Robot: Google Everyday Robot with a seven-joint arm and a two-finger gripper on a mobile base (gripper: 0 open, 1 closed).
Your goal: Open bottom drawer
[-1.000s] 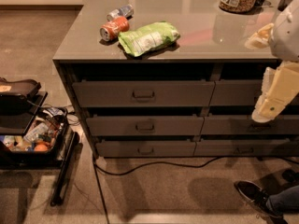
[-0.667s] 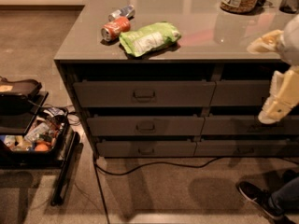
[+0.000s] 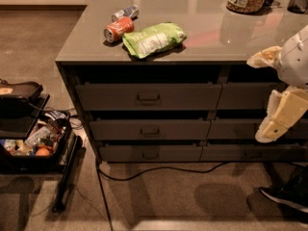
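The robot's cream hand (image 3: pixel 281 117) hangs at the right edge, before the right drawer column; it is wide open. The bottom drawer (image 3: pixel 150 153) sits closed, lowest in the left column, well apart from the hand, below a grey surface (image 3: pixel 86 44) bearing a green chip bag (image 3: pixel 153 39).

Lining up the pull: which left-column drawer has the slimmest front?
The bottom drawer, lowest of three; both above are taller. The gripper hangs far to its right.
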